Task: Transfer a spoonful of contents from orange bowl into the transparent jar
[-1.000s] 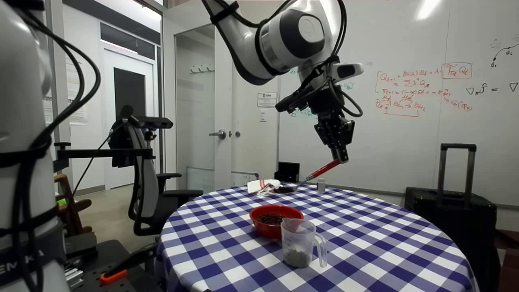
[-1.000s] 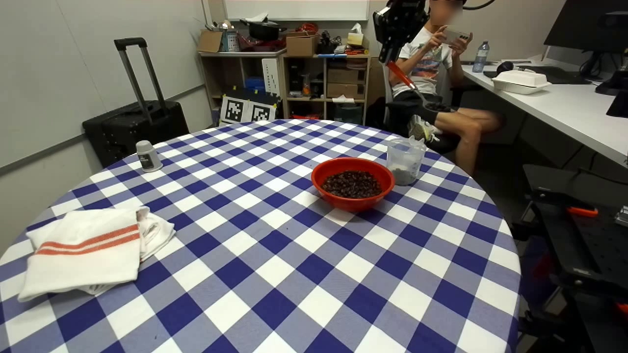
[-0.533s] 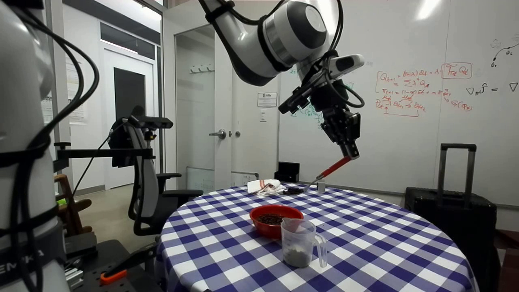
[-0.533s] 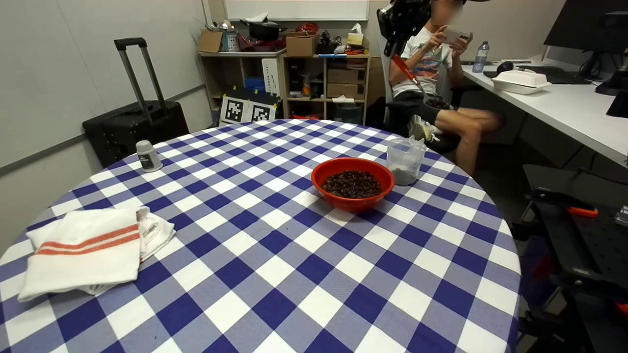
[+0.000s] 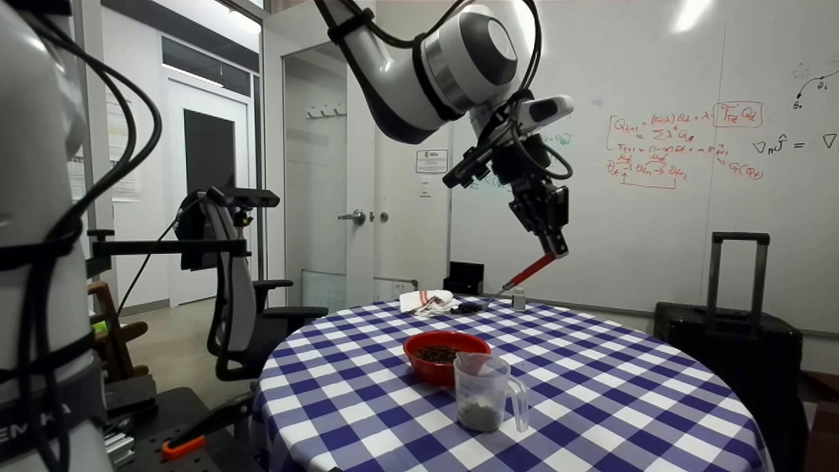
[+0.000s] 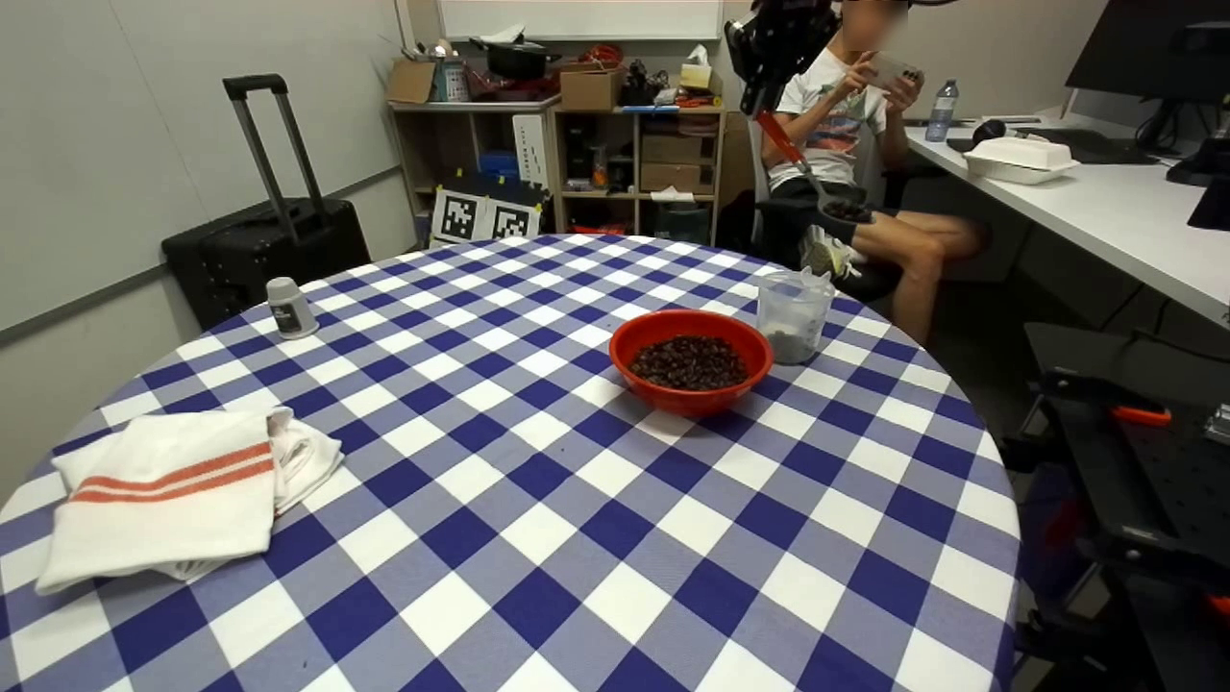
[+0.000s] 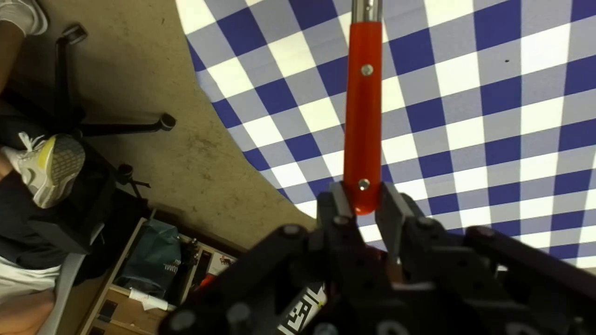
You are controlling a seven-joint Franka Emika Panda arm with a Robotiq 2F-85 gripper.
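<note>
The orange bowl (image 6: 673, 399), round and red-orange, holds dark brown beans and shows in both exterior views (image 5: 432, 375). The transparent jar (image 5: 488, 380), a clear jug with a handle and some grey matter at its bottom, stands beside the bowl; it also shows in an exterior view (image 6: 796, 303). My gripper (image 5: 556, 252) is shut on the red handle of a spoon (image 7: 363, 116), above the table and away from bowl and jar. The spoon slants down from the fingers, its head (image 6: 846, 210) heaped with dark beans. The head is out of the wrist view.
A white towel with red stripes (image 6: 173, 490) and a small grey-white bottle (image 6: 290, 308) lie and stand on the round checkered table (image 6: 538, 596). A seated person (image 6: 826, 125) is behind the spoon in that view. A black case (image 5: 727, 354) stands beside the table.
In an exterior view, the gripper and spoon moved right, then back left. The spoon's handle slants slightly more steeply than a second ago. Bowl and jar have not moved.
</note>
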